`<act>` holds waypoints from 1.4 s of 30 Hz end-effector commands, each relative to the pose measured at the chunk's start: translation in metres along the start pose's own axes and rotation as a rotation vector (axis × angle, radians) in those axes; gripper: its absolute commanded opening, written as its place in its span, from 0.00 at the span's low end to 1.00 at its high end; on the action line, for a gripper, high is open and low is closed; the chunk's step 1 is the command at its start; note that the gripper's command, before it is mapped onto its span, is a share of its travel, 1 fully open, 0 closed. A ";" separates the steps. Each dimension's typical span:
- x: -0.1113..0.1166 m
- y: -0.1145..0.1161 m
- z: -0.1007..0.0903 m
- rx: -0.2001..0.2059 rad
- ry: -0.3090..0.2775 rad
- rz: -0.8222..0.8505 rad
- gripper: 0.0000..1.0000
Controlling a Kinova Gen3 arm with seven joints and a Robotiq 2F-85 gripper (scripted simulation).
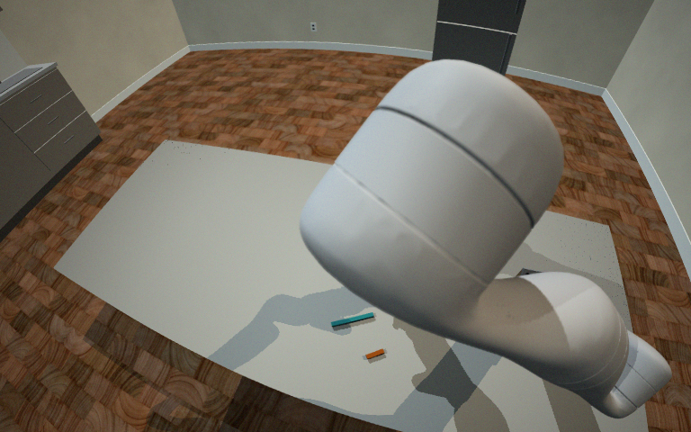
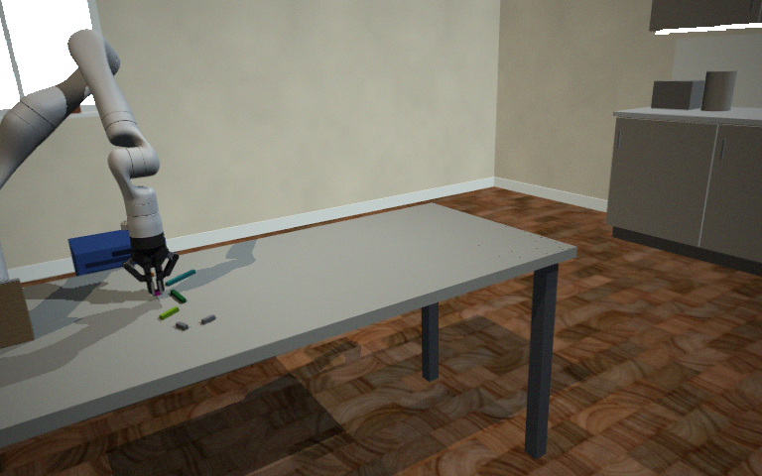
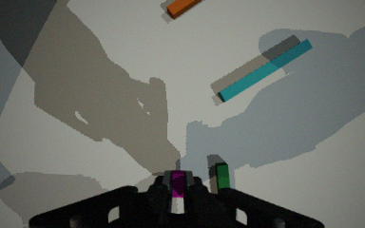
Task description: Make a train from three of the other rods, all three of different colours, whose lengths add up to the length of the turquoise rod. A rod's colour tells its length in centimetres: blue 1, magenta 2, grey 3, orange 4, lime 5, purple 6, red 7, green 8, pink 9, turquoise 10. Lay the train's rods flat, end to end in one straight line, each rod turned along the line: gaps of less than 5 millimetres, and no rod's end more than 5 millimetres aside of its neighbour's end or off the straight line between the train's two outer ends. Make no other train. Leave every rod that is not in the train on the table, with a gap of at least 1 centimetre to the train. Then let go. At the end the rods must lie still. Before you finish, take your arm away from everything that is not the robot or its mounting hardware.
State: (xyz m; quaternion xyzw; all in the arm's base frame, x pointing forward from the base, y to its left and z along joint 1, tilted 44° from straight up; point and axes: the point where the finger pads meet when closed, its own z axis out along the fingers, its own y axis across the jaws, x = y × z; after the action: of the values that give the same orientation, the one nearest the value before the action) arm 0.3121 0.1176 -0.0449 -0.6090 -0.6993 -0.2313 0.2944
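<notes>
Magenta rod pinched beside the green one

The Robotiq gripper (image 2: 155, 292) (image 3: 178, 181) is clamped on the magenta rod (image 2: 157, 294) (image 3: 178, 183); the green rod (image 2: 177, 296) (image 3: 222, 176) lies near it; the turquoise rod (image 1: 352, 319) (image 2: 181, 277) (image 3: 266, 70) lies on the table (image 1: 193, 229) (image 2: 359, 269) between the green rod and the orange rod (image 1: 374, 354) (image 3: 184, 8); the lime rod (image 2: 169, 312) and two grey rods (image 2: 181, 325) lie apart from one another.

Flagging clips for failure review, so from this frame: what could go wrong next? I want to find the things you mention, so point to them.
The gripper (image 2: 156, 291) (image 3: 178, 181) is shut on the magenta rod (image 2: 157, 294) (image 3: 178, 185), with the green rod (image 2: 178, 296) (image 3: 222, 176) close beside it; a finger could nudge the green one while lowering or opening.

The magenta rod is small and mostly between the fingers, so it may shift or tilt on release.

The two grey rods (image 2: 181, 325) (image 2: 207, 319) match in colour; using both would break the different-colours rule.
</notes>
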 end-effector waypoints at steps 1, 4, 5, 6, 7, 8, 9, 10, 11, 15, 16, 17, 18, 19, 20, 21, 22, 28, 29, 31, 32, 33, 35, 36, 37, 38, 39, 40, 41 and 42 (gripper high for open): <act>0.000 0.001 -0.001 -0.001 -0.001 0.000 0.05; 0.000 0.001 -0.001 -0.001 -0.001 0.000 0.05; 0.000 0.001 -0.001 -0.001 -0.001 0.000 0.05; 0.000 0.001 -0.001 -0.001 -0.001 0.000 0.05; 0.000 0.001 -0.001 -0.001 -0.001 0.000 0.05; 0.000 0.001 -0.001 -0.001 -0.001 0.000 0.05; 0.000 0.001 -0.001 -0.001 -0.001 0.000 0.05; 0.000 0.001 -0.001 -0.001 -0.001 0.000 0.05; 0.000 0.001 -0.001 -0.001 -0.001 0.000 0.05; 0.000 0.001 -0.001 -0.001 -0.001 0.000 0.05; 0.000 0.001 -0.001 -0.001 -0.001 0.000 0.05; 0.000 0.001 -0.001 -0.001 -0.001 0.000 0.05; 0.000 0.001 -0.001 -0.001 -0.001 0.000 0.05; 0.000 0.001 -0.001 -0.001 -0.001 0.000 0.05; 0.000 0.001 -0.001 -0.001 -0.001 0.000 0.05; 0.000 0.001 -0.001 -0.001 -0.001 0.000 0.05; 0.000 0.001 -0.001 -0.001 -0.001 0.000 0.05; 0.000 0.001 -0.001 -0.001 -0.001 0.000 0.05; 0.000 0.001 0.000 -0.001 -0.001 0.000 0.05; 0.000 0.001 0.000 -0.001 -0.001 0.000 0.05; 0.000 0.001 0.000 -0.001 -0.001 0.000 0.05; 0.000 0.001 0.000 -0.001 -0.001 0.000 0.05; 0.000 0.001 0.001 -0.001 -0.001 0.000 0.05; 0.000 0.001 0.002 -0.001 -0.001 0.000 0.05; 0.000 0.001 0.003 -0.001 -0.001 0.000 0.05; 0.000 0.001 0.004 -0.001 -0.001 0.000 0.05; 0.000 0.001 0.005 -0.001 -0.001 0.000 0.05; 0.000 0.001 0.006 -0.001 -0.001 0.000 0.05; 0.000 0.001 0.006 -0.001 -0.001 0.000 0.05; 0.000 0.001 0.007 -0.001 -0.001 0.000 0.05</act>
State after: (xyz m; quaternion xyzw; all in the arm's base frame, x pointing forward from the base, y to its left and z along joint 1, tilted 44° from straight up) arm 0.3131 0.1216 -0.0488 -0.6091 -0.6998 -0.2321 0.2924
